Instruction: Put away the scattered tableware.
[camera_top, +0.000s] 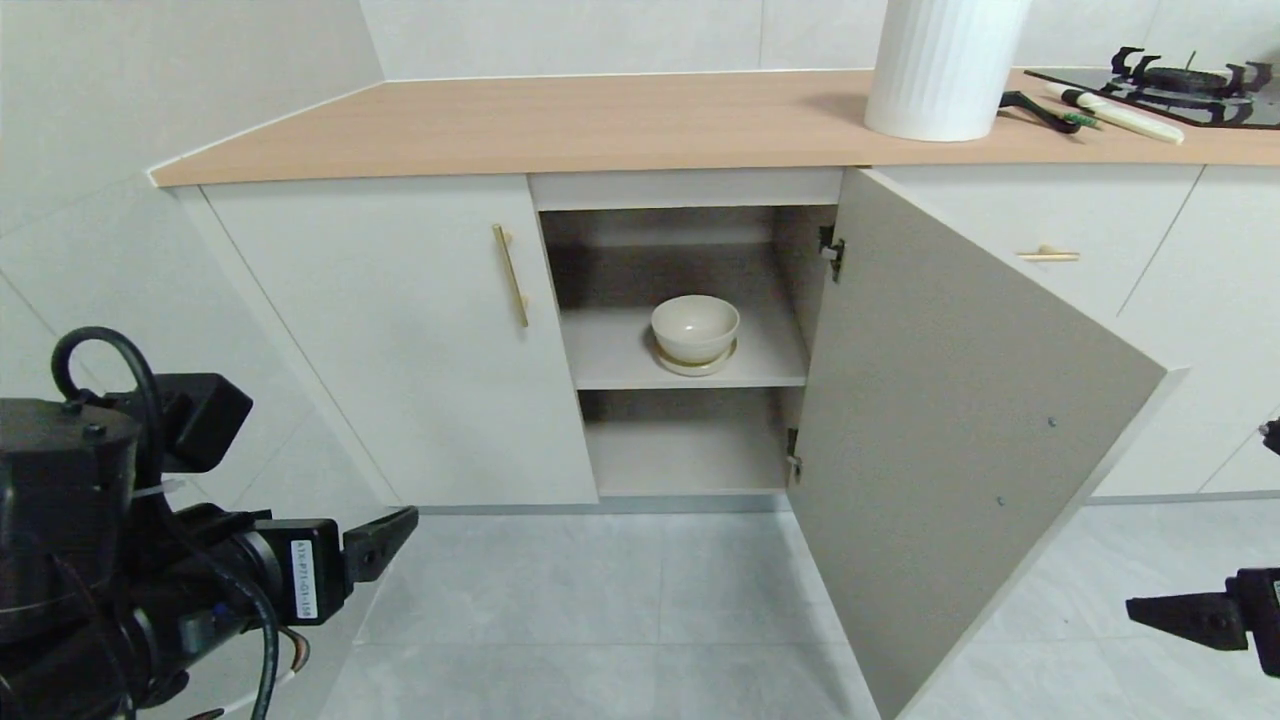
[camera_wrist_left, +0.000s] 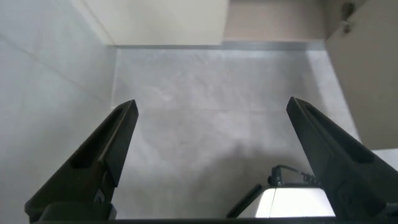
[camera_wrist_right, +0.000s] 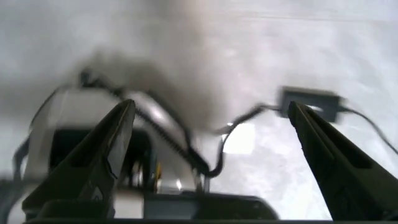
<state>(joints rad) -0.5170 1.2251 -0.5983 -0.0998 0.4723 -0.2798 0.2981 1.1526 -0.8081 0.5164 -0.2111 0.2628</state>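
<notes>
A cream bowl (camera_top: 695, 325) sits on a small plate (camera_top: 694, 364) on the middle shelf (camera_top: 610, 355) of the open cabinet. My left gripper (camera_top: 392, 532) (camera_wrist_left: 211, 106) hangs low over the tiled floor, left of the cabinet opening, open with nothing between its fingers. My right gripper (camera_top: 1150, 606) (camera_wrist_right: 208, 106) is low at the right, beyond the open door (camera_top: 950, 420), also open and holding nothing. On the counter at the far right lie a cream-handled utensil (camera_top: 1125, 114) and a black-handled one (camera_top: 1038, 108).
The cabinet door swings out toward me and stands between the opening and my right arm. A tall white ribbed container (camera_top: 942, 65) and a gas hob (camera_top: 1185, 85) stand on the wooden counter (camera_top: 560, 120). The bottom shelf (camera_top: 685, 455) is bare. The left door (camera_top: 400, 340) is closed.
</notes>
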